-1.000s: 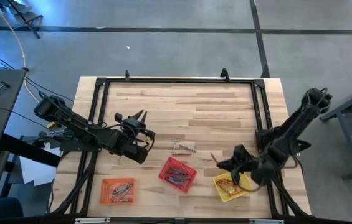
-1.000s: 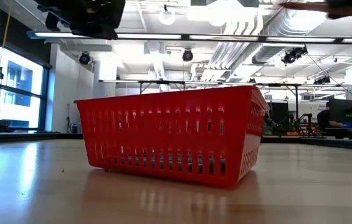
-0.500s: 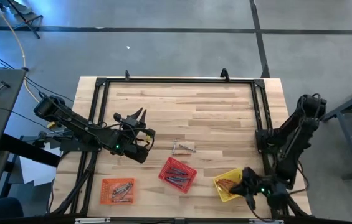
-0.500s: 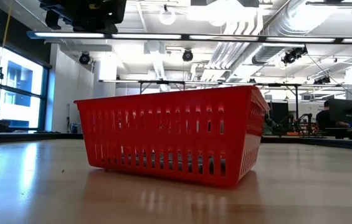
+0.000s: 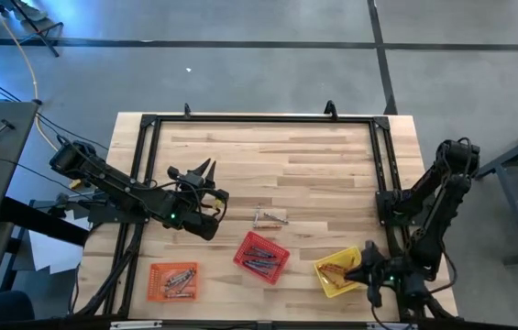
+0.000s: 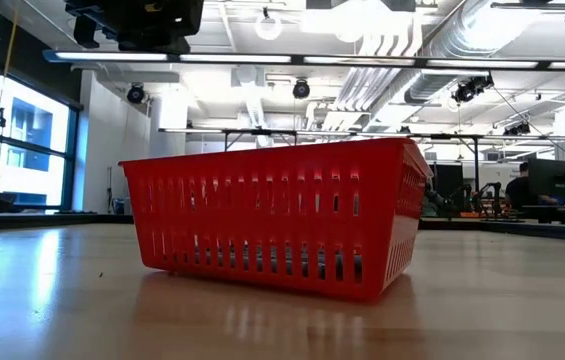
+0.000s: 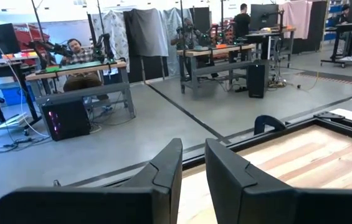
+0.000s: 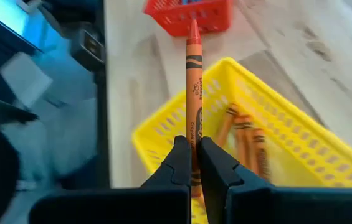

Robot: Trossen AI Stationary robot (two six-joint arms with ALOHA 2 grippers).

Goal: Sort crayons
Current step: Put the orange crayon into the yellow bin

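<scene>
My right gripper (image 8: 191, 158) is shut on a reddish-orange crayon (image 8: 192, 81) and hangs over the yellow basket (image 8: 163, 134), which holds several orange crayons (image 8: 250, 134). In the high view it is at the basket's right side (image 5: 369, 268), near the table's front edge. A few loose crayons (image 5: 270, 218) lie flat on the table's middle. The red basket (image 5: 261, 257) and the orange basket (image 5: 173, 280) each hold several crayons. My left gripper (image 7: 193, 168) waits at the table's left (image 5: 205, 176), its fingers a little apart with nothing between them. My right gripper pinches the crayon's wrapped shaft near its blunt end (image 8: 192, 140) between its two fingers. The crayon lies along the fingers and sticks out far past their tips, its pointed tip (image 8: 193, 26) ahead. The fingers slant downward. The crayon is lifted clear above the yellow basket.
A black metal frame (image 5: 259, 119) runs round the tabletop. In the low view the red basket (image 6: 272, 215) stands on the table, with a dark arm part (image 6: 137, 20) above it at the left. Bare wood (image 5: 314, 165) lies toward the far edge. People sit at benches (image 7: 79, 53) beyond the table.
My right gripper has swung toward the table's near right corner and sunk lower, carrying the crayon from the yellow basket's far side to its right side. It has stayed shut on the crayon.
</scene>
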